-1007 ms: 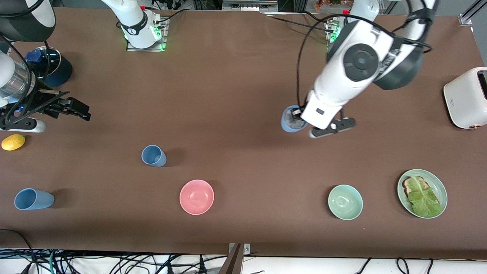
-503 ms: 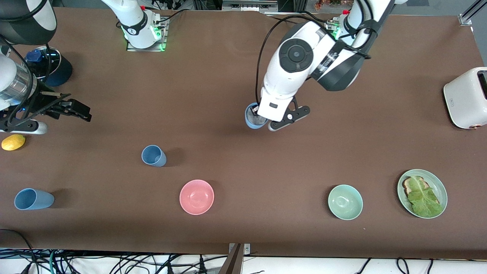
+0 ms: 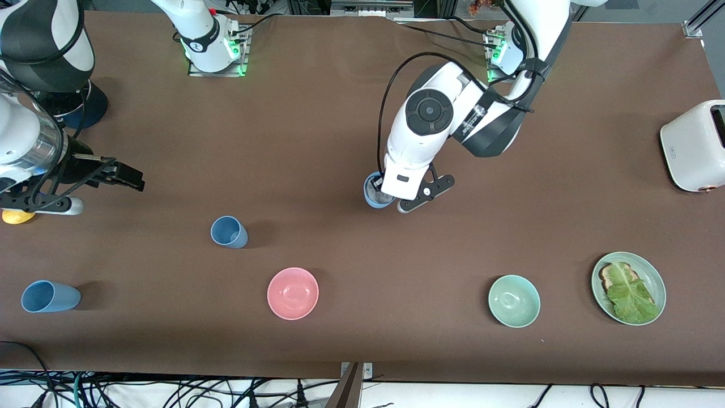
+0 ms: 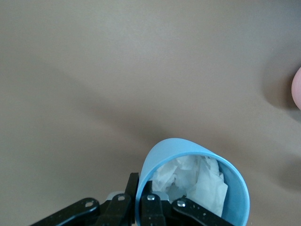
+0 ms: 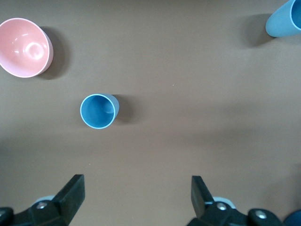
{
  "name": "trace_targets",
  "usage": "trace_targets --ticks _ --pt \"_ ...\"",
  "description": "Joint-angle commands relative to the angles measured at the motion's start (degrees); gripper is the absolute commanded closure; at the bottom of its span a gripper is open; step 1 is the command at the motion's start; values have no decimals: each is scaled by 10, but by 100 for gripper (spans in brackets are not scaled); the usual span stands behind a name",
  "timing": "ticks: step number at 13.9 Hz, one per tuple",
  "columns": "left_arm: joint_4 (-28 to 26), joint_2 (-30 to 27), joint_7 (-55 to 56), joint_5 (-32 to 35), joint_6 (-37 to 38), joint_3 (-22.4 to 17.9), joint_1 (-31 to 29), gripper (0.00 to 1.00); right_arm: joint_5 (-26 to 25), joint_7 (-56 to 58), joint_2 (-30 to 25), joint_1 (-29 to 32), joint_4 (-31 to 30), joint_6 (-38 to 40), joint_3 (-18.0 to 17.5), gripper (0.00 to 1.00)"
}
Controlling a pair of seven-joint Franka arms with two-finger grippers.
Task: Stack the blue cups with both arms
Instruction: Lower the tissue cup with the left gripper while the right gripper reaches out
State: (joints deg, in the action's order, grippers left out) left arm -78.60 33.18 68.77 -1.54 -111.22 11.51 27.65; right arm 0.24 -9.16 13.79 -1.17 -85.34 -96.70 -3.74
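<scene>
Brown table (image 3: 317,130) fills the front view, its edges cut off toward both arms' ends. White toaster (image 3: 695,146) at the left arm's end is cropped by the frame. The dark navy pot (image 3: 85,107) at the right arm's end is mostly hidden by the right arm (image 3: 28,130), and only a sliver of the lemon (image 3: 14,217) shows under that arm's gripper.

The left arm (image 3: 442,122) reaches over the middle of the table. The left gripper (image 3: 380,192) is largely covered by the wrist in the front view; the left wrist view shows its fingers (image 4: 155,207) clamped on the rim of a held blue cup (image 4: 195,183), one finger inside and one outside. That cup holds crumpled white paper (image 4: 193,181). It hangs above the table.

The right gripper (image 5: 136,197) hovers over the table at the right arm's end, its jaws spread wide with nothing between them.

The green plate (image 3: 628,288) near the left arm's end carries toast topped with a lettuce leaf (image 3: 631,293). The pink bowl (image 3: 293,293) and mint bowl (image 3: 514,301) look empty.

An upright blue cup (image 3: 229,232) stands farther from the front camera than the pink bowl, and looks empty. Another blue cup (image 3: 50,296) stands upright near the table's front edge at the right arm's end.
</scene>
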Motion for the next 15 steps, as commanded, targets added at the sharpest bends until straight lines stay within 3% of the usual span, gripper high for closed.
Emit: trace_targets --ticks 1,8,15 --pt "26 35 31 20 -23 -2 14 100 3 4 20 -12 10 -6 -4 0" --pt "24 93 101 67 -94 -1 35 100 -2 27 51 -20 10 -37 -3 0" --pt "21 130 119 67 -127 -2 43 100 -2 25 95 -30 -7 -79 -4 0"
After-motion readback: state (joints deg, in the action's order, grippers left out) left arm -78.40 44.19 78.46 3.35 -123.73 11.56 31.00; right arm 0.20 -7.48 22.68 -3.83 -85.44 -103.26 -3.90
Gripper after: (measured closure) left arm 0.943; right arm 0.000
